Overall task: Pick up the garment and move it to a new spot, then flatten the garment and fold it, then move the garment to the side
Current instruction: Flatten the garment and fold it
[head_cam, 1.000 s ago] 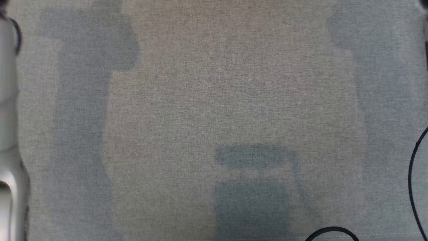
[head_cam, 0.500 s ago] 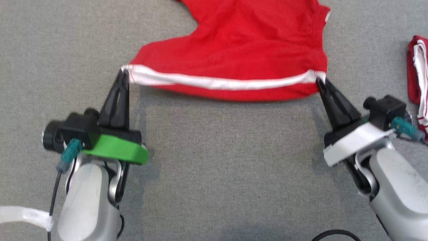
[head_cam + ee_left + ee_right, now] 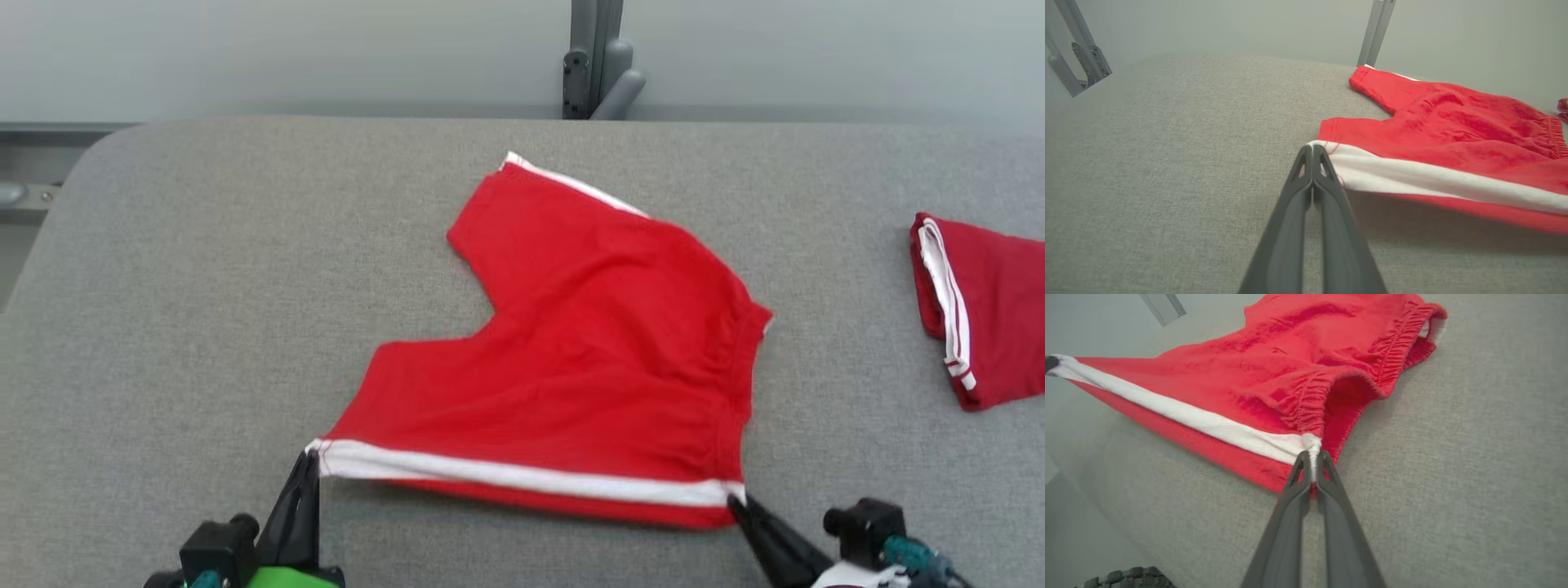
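Head camera has tilted up since half a second ago, so the whole red shorts [image 3: 588,351] show mid-bench [image 3: 204,286], their near side lifted. Left gripper [image 3: 309,457] and right gripper [image 3: 739,502] still pinch the white stripe [image 3: 522,474] at its ends, their bodies cut off at the bottom. The folded red garment [image 3: 980,310] at the bench's right edge is cropped too.

Shorts [image 3: 588,351] red – white side stripe; table [image 3: 204,286] grey.

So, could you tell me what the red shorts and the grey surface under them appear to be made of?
The red shorts: seemingly a soft matte knit, perhaps cotton jersey; the cloth creases softly and the waistband gathers like elastic. The grey surface: a woven, heathered cloth like upholstery, matte, with a fine visible weave; what lies beneath cannot be told.
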Controlling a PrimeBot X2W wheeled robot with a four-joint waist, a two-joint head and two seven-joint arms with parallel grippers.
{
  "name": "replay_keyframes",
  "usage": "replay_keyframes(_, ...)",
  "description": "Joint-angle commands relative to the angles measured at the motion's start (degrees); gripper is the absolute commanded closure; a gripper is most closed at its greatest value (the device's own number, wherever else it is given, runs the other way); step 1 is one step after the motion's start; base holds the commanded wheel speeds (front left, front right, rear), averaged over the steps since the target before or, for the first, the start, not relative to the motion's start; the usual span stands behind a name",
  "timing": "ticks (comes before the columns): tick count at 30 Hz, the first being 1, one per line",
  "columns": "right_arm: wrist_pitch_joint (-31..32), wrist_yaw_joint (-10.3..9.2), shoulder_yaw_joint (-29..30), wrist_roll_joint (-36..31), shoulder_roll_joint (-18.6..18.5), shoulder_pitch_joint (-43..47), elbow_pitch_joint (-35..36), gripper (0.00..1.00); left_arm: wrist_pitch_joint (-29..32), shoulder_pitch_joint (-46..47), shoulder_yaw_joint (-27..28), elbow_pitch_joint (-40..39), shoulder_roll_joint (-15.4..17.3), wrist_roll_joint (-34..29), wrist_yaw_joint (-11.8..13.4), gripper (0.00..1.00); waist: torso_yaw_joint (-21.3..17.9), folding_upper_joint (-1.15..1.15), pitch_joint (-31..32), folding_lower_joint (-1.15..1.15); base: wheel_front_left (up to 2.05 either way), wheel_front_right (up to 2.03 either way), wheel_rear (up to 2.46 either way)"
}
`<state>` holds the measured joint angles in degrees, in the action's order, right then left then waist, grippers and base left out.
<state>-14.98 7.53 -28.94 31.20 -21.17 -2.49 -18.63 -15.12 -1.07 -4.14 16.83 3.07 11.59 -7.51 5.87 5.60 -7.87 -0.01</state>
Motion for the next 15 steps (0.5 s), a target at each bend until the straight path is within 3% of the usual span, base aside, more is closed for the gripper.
replay_keyframes(1, -0.1, -0.1, -1.41, 0.45, -0.52, 1.99, -0.36, 1.0, 0.03, -1.87, 0.38, -0.01, 0.22, 0.29, 0.04, 1.0, 1.12, -0.02, 4.7, 0.01, 0.0, 0.0, 0.0)
replay_keyframes(8, -0.09, -0.11, -8.01, 3.39, -2.64, 5.75, -0.69, 1.0, 0.04, -7.18, 2.27, 0.35, 0.1, 0.0, 0.05, 1.0, 1.08, -0.02, 5.32, 0.01, 0.0, 0.0, 0.0)
replay_keyframes(15, -0.1, -0.1, -3.66, 6.47, -0.61, 2.12, 2.37, 1.0, 0.04, -0.27, -0.87, -2.6, 2.38, -0.32, 0.05, 1.0, -1.8, -0.02, 2.24, 0.01, 0.0, 0.0, 0.0)
